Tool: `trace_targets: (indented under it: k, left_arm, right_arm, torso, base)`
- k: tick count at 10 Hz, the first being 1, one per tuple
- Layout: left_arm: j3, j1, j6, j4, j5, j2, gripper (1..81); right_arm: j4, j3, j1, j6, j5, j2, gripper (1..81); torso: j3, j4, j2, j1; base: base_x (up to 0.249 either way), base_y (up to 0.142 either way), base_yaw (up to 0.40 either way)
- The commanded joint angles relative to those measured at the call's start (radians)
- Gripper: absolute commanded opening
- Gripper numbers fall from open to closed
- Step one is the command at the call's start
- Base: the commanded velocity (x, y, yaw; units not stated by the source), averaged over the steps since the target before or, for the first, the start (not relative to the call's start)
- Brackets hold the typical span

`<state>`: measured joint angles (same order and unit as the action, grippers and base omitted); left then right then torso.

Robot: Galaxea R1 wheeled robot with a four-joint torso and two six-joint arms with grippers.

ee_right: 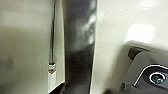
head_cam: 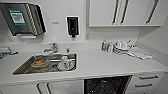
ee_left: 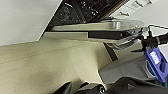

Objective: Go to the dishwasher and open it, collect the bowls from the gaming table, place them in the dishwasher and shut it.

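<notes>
White countertop (head_cam: 105, 63) runs wide across the head view, and below its front edge the dishwasher (head_cam: 106, 85) gapes open, dark racks showing. The left wrist view catches its lowered door (ee_left: 100, 30) edge-on. The steel sink (head_cam: 25, 67) holds an orange bowl (head_cam: 39, 62) and a white mug (head_cam: 65, 62). Whether either gripper's fingers are spread or pressed together, I cannot tell.
</notes>
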<state>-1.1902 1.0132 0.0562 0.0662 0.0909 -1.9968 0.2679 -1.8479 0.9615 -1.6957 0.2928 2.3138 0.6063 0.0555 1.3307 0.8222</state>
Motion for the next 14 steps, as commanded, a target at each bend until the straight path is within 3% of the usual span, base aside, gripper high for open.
trace_targets:
  k: [1, 14]
  left_arm:
    - [0.012, -0.07, 0.01, -0.011, 0.053, 0.013, 81.1]
    - [-0.022, -0.049, 0.011, -0.011, 0.066, -0.028, 81.1]
  right_arm:
    - [-0.021, -0.173, -0.003, 0.01, 0.01, 0.122, 81.1]
    - [-0.013, -0.22, 0.075, 0.014, -0.06, 0.115, 81.1]
  torso:
    - [0.0, 0.0, 0.0, 0.0]
    - [0.0, 0.0, 0.0, 0.0]
  base:
    - [-0.09, 0.0, 0.0]
    - [-0.087, 0.0, 0.0]
